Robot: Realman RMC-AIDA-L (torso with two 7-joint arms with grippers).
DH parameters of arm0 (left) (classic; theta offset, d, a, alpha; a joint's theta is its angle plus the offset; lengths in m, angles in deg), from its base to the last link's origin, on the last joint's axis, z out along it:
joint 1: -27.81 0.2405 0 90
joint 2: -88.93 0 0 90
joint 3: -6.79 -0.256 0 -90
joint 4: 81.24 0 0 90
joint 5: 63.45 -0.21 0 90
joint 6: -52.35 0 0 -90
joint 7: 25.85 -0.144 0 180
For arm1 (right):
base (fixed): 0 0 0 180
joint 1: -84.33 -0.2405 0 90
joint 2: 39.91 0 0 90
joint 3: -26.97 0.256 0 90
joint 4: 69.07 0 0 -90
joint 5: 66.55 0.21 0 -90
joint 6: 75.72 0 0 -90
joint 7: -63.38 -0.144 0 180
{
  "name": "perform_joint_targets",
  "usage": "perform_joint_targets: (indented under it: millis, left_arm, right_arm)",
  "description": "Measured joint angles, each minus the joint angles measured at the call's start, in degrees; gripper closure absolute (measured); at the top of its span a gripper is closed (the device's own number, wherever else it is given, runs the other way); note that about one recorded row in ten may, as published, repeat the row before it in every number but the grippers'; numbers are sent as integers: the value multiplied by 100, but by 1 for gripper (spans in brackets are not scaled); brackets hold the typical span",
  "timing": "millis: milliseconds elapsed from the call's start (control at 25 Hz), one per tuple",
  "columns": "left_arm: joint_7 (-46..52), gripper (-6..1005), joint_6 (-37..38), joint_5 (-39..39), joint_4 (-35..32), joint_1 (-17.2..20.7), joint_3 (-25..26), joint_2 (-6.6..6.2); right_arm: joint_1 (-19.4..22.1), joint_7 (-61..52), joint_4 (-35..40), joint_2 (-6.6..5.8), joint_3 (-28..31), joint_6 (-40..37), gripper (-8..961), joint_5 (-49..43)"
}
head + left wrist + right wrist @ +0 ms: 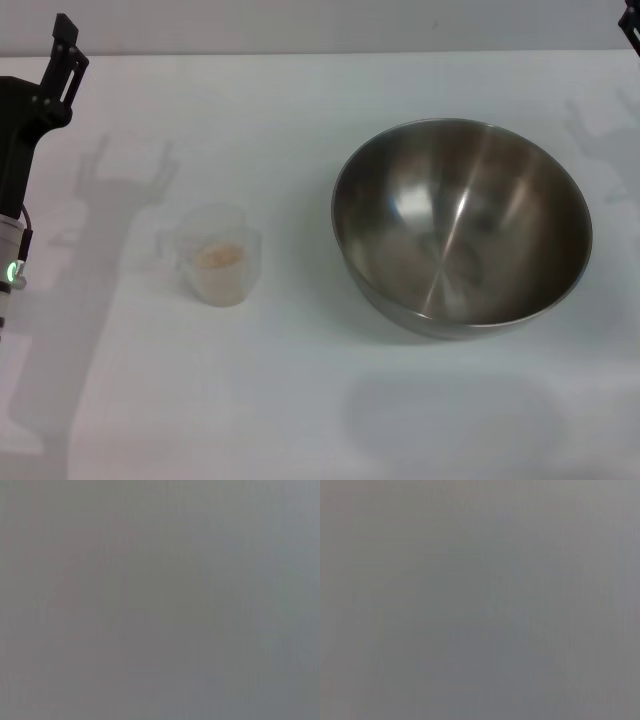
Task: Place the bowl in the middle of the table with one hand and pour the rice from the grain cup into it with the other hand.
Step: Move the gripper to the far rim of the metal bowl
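The steel bowl [462,226] stands empty on the right half of the white table [300,400]. The clear grain cup [220,254] sits left of the middle, upright, its handle toward the left. A small heap of pale rice [219,256] lies inside it. My left gripper [68,45] is raised at the far left edge, well back from the cup and holding nothing. Only a sliver of my right gripper [631,25] shows in the top right corner, far behind the bowl. Both wrist views show only flat grey.
The arms' shadows fall on the table near the cup and behind the bowl. A bare strip of tabletop separates cup and bowl. The table's far edge runs along the top of the head view.
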Motion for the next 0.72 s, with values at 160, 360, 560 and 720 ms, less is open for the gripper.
perform_joint_targets:
  millis: [160,360,560,720]
  left_arm:
    - [0,140,3,0,-4,0,12,0]
    - [0,140,5,0,1,-4,16,0]
    - [0,140,-15,0,14,-36,16,0]
    - [0,140,-32,2,11,-70,16,0]
  right_arm:
    - [-3,0,18,0,0,-2,231,0]
    - [-15,0,21,-3,0,-10,231,0]
    - [-39,-8,62,-12,-69,-234,231,-36]
    - [-55,-93,205,-17,-95,-509,231,-55]
